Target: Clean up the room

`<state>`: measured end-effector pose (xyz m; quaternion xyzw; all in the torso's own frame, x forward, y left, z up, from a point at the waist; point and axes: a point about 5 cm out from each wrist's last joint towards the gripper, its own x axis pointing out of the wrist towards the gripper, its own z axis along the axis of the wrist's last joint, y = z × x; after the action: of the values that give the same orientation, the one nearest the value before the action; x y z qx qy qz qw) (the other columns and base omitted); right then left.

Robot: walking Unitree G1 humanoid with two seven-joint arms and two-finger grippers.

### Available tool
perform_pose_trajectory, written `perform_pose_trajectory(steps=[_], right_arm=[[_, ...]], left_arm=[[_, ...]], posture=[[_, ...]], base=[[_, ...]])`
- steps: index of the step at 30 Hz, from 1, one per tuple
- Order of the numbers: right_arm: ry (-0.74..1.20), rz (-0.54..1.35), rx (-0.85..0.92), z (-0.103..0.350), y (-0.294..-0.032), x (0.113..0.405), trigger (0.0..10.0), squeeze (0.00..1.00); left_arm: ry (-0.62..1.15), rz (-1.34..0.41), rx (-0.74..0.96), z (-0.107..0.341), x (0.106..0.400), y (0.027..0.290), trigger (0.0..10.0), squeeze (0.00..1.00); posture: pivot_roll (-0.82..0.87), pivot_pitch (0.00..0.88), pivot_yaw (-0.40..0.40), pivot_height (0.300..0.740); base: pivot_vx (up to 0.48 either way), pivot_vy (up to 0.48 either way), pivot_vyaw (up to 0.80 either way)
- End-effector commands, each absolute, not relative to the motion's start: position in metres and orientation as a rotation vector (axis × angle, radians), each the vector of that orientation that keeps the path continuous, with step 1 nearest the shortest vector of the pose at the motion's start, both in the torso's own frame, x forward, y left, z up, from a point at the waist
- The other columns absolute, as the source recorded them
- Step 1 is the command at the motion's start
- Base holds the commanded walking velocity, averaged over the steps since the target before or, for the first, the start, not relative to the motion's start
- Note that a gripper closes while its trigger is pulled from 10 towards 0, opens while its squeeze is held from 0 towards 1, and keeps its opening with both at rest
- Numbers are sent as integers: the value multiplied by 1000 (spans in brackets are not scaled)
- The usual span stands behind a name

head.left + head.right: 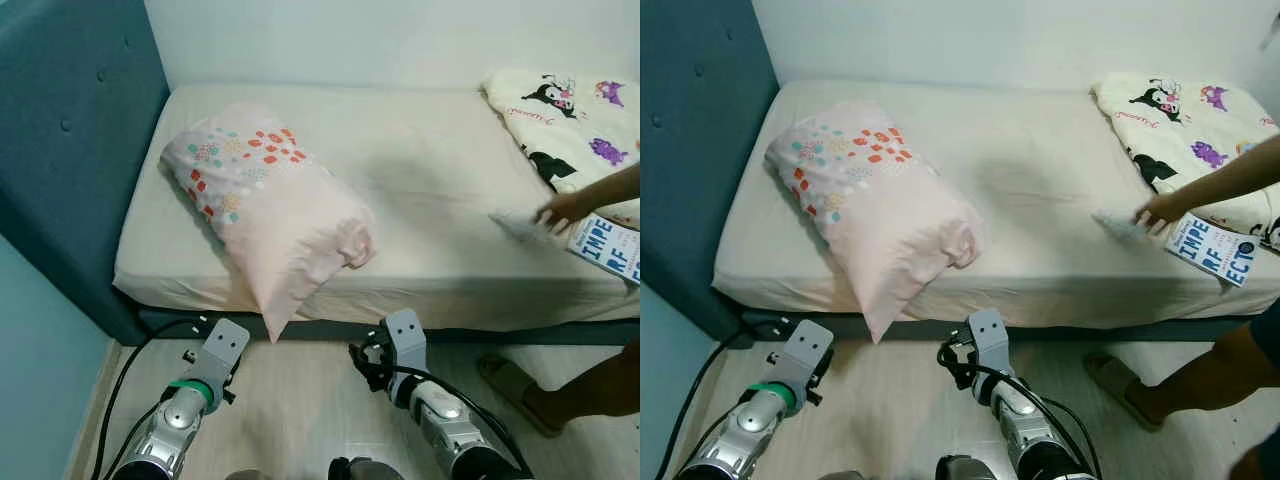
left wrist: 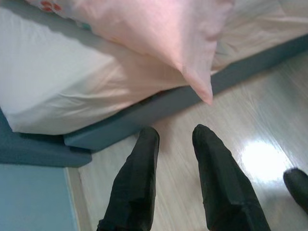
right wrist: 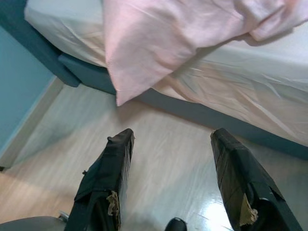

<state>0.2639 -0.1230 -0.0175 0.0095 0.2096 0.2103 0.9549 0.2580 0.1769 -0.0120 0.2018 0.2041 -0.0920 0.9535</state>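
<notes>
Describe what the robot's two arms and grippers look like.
Both arms are silver metal tubes ending in grey box-shaped wrist blocks. The left arm carries a green band near the wrist; the right arm has black cables looping around it. The left gripper and right gripper each have two long black fingers; the right fingers' covering is frayed.

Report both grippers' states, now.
Left gripper: open, holding nothing, above the floor.
Right gripper: open wide, holding nothing.
</notes>
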Motion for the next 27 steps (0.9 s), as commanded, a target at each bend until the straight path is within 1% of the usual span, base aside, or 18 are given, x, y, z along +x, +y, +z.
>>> perform_pose_trajectory(steps=[1, 6, 16, 21, 27], right_arm=[[421, 421, 13, -16, -127, 265, 10000, 0], [404, 414, 22, -14, -130, 267, 10000, 0], [384, 410, 48, -12, -129, 268, 10000, 0], [373, 450, 54, -11, -122, 268, 10000, 0], [360, 435, 62, -8, -124, 270, 10000, 0]], left_arm=[[417, -192, 397, -14, 256, 175, 10000, 0], [403, -177, 370, -11, 259, 174, 10000, 0], [411, -176, 361, -12, 259, 174, 10000, 0], [413, -152, 349, -11, 260, 175, 10000, 0], [419, -150, 353, -12, 259, 175, 10000, 0]], posture=[[51, 3, 5, 740], [15, 5, 7, 740], [8, 6, 16, 740], [15, 10, 14, 740], [16, 13, 10, 740]], base=[[0, 0, 0], [0, 0, 0], [0, 0, 0], [0, 0, 0], [0, 0, 0]])
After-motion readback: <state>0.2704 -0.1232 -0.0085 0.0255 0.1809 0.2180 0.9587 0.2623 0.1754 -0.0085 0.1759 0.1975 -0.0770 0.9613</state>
